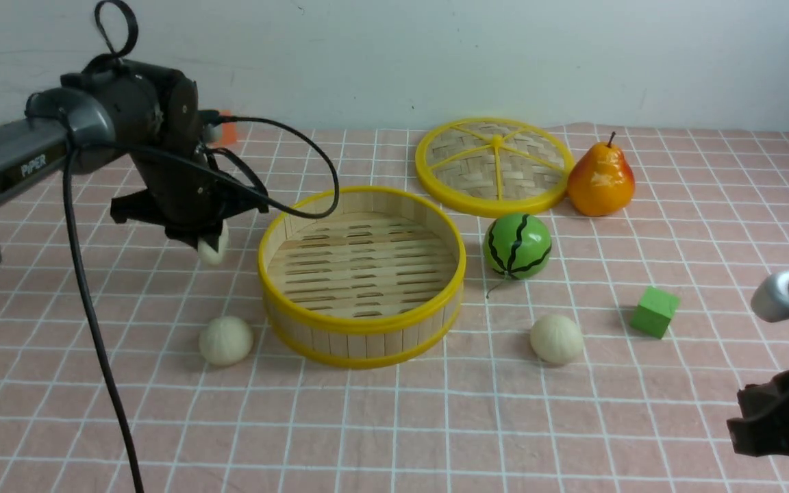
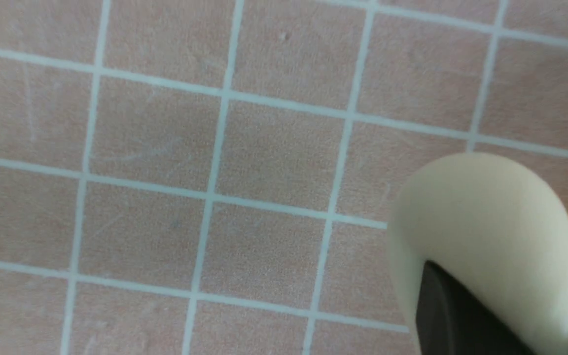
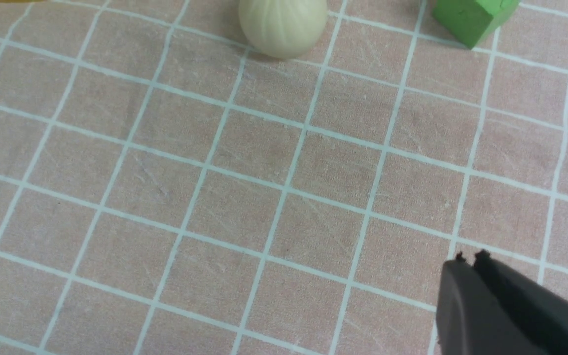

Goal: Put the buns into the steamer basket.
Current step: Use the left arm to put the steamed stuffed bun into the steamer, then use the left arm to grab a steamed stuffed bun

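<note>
Cream bun (image 1: 214, 250) pinched in left claw (image 1: 208, 239), hanging above cloth (image 1: 435, 424), just beside basket (image 1: 360, 329) on its left, not yet over rim. No bun inside basket. Two more buns on cloth: one (image 1: 226, 340) near basket's front left, other (image 1: 557, 338) off to front right. Right claw (image 3: 467, 257) low at right, tips pressed together, holding nothing. Recommend: carry bun sideways well clear of yellow rim, lower near slat centre, then spread claw; avoid squeezing soft dough harder.

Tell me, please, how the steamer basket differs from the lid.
The steamer basket has raised slatted walls and a slotted floor; the lid is a flat woven disc with yellow spokes. The basket lies nearer the robot; the lid lies farther back. Both are round with yellow rims.
</note>
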Available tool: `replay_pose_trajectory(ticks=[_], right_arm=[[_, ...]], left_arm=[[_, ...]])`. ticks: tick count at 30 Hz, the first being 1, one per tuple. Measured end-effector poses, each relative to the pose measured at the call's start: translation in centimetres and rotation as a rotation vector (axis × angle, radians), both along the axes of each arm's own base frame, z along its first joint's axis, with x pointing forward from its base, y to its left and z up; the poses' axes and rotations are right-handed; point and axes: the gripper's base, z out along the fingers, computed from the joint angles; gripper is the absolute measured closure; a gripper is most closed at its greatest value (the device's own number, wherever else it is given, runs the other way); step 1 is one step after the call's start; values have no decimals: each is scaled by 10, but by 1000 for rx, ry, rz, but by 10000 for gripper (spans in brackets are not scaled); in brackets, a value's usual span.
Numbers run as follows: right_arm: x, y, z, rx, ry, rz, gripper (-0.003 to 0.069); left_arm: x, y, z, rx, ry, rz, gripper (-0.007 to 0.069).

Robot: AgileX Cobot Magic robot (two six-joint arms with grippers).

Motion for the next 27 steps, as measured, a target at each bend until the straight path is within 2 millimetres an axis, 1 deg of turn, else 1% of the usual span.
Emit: replay_pose_trajectory(ticks=[1, 2, 3, 4, 5, 6, 8, 9, 10, 11, 13, 14, 16, 17, 19, 21, 23, 24, 25, 27], right_arm=[[0, 0, 0, 0, -1, 0, 633], [0, 0, 0, 1, -3, -1, 630], [0, 0, 0, 1, -4, -1, 629], [0, 0, 0, 2, -6, -1, 628], [1, 0, 1, 3, -10, -1, 627], [1, 0, 1, 3, -12, -2, 627], [1, 0, 1, 3, -15, -2, 627], [1, 0, 1, 4, -16, -2, 627], [1, 0, 1, 4, -16, -2, 627], [1, 0, 1, 4, -16, -2, 627], [1, 0, 1, 4, -16, -2, 627], [1, 0, 1, 4, -16, -2, 627], [1, 0, 1, 6, -16, -3, 627], [1, 0, 1, 9, -15, -4, 627], [1, 1, 1, 14, -14, -6, 627], [1, 1, 1, 14, -14, -6, 627], [1, 1, 1, 14, -14, -6, 627], [1, 1, 1, 14, -14, -6, 627], [1, 1, 1, 16, -13, -7, 627], [1, 1, 1, 17, -13, -7, 627]], left_arm=[[-2, -1, 5, 1, -7, -6, 615], [-10, -7, 26, 6, -35, -36, 616], [-11, -6, 29, 8, -39, -37, 616], [-15, -12, 38, 8, -52, -56, 615], [-24, -23, 53, 9, -74, -91, 615], [-30, -33, 61, 10, -85, -122, 615], [-39, -55, 69, 17, -95, -193, 615], [-40, -59, 69, 19, -95, -206, 615], [-44, -74, 63, 29, -85, -248, 615], [-44, -84, 57, 38, -73, -271, 615], [-41, -98, 36, 65, -48, -300, 615], [-40, -98, 34, 68, -46, -301, 614], [-31, -104, 1, 93, -2, -301, 587], [-29, -105, -7, 96, 12, -301, 570], [-26, -106, -21, 102, 36, -301, 498], [-25, -107, -26, 98, 40, -298, 409], [-25, -108, -27, 86, 40, -294, 312], [-25, -108, -27, 85, 40, -294, 290], [-25, -108, -26, 77, 41, -289, 197], [-27, -108, -20, 66, 33, -281, 136]])
